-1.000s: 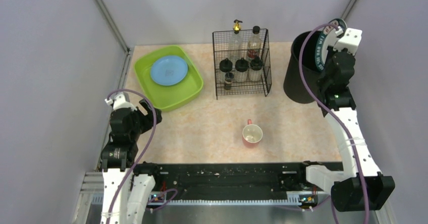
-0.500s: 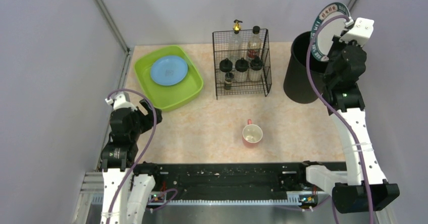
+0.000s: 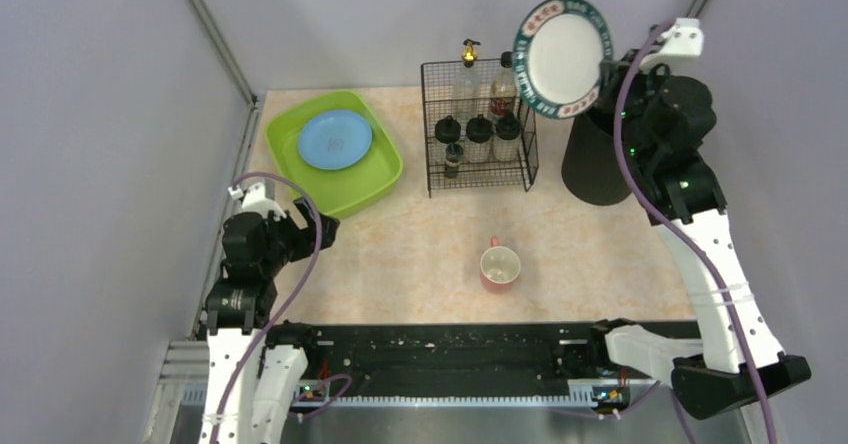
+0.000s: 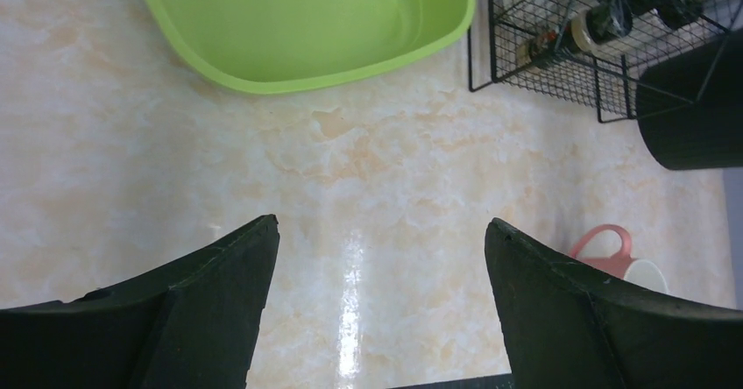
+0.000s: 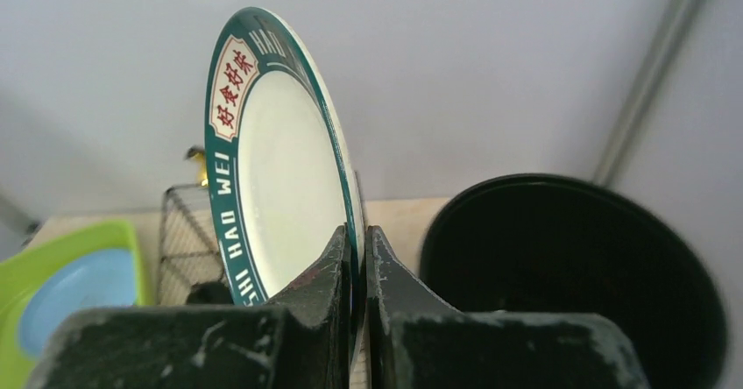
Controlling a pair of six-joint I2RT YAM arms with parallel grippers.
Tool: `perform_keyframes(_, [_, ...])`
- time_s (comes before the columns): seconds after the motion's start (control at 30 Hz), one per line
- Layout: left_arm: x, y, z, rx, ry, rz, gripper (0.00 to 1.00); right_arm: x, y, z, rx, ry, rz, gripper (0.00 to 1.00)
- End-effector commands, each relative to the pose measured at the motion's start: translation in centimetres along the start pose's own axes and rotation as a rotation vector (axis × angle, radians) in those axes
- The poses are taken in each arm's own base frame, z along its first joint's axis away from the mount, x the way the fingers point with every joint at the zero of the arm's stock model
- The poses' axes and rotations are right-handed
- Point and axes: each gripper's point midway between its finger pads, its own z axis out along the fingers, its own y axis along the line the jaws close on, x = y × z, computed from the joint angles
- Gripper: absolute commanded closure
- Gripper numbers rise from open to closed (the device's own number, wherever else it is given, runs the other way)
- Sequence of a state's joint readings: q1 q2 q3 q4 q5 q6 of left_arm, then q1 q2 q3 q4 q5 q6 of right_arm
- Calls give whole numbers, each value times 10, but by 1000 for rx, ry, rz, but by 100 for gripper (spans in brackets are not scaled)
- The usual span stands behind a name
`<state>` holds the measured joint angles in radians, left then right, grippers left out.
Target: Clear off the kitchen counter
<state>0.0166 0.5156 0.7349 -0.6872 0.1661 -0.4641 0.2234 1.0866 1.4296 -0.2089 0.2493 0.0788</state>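
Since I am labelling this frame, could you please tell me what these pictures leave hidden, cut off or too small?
- Black bin contents: top view, the green-rimmed plate covers part of its mouth; right wrist view shows only darkness.
- Pink mug: left wrist view, mostly behind a finger of the left gripper.
- Bottle labels in the wire rack: top view, too small.

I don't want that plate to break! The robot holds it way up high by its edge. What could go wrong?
1. The right gripper pinches the green-rimmed white plate only at its rim, high up; it might slip and smash on the beige stone-look counter.
2. The black wire rack of bottles and the round black bin stand nearby, lower down; a careless swing could hit them.
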Motion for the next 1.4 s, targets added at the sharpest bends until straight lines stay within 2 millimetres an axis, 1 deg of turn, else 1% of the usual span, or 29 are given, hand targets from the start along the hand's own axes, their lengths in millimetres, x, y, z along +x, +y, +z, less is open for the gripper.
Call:
perform_keyframes(0.0, [3, -34, 6, 204, 31, 65, 9, 4, 62, -10, -187, 30, 67, 100])
perform_keyframes(0.03, [8, -40, 6, 236, 57, 77, 9, 12, 72, -13, -205, 48, 65, 100])
perform_keyframes(0.17, [16, -59, 3, 335, 116, 98, 9, 42, 102, -28, -287, 107, 98, 100])
perform_keyframes(0.2, [17, -64, 1, 362, 124, 94, 9, 54, 110, -32, -314, 131, 106, 100])
perform_keyframes(0.33, [24, -76, -1, 430, 173, 42, 9, 92, 140, -50, -425, 217, 136, 100])
perform_keyframes(0.43, [30, -85, -3, 486, 213, 5, 9, 119, 153, -63, -480, 280, 137, 100])
perform_keyframes(0.57, [34, -96, -7, 565, 233, -48, 9, 147, 163, -82, -559, 351, 178, 100])
perform_keyframes(0.73, [38, -101, -5, 598, 261, -97, 9, 161, 173, -107, -651, 414, 266, 100])
perform_keyframes(0.93, [46, -111, -1, 650, 291, -139, 9, 176, 184, -125, -722, 497, 342, 100])
perform_keyframes(1.13, [57, -123, 3, 675, 320, -136, 10, 191, 197, -137, -764, 563, 432, 100])
perform_keyframes(1.3, [62, -126, 4, 680, 332, -130, 12, 199, 207, -142, -789, 605, 482, 100])
perform_keyframes(1.33, [63, -126, 4, 676, 335, -131, 13, 194, 211, -142, -811, 591, 499, 100])
perform_keyframes(1.37, [64, -126, 5, 674, 335, -129, 13, 194, 214, -143, -825, 595, 511, 100])
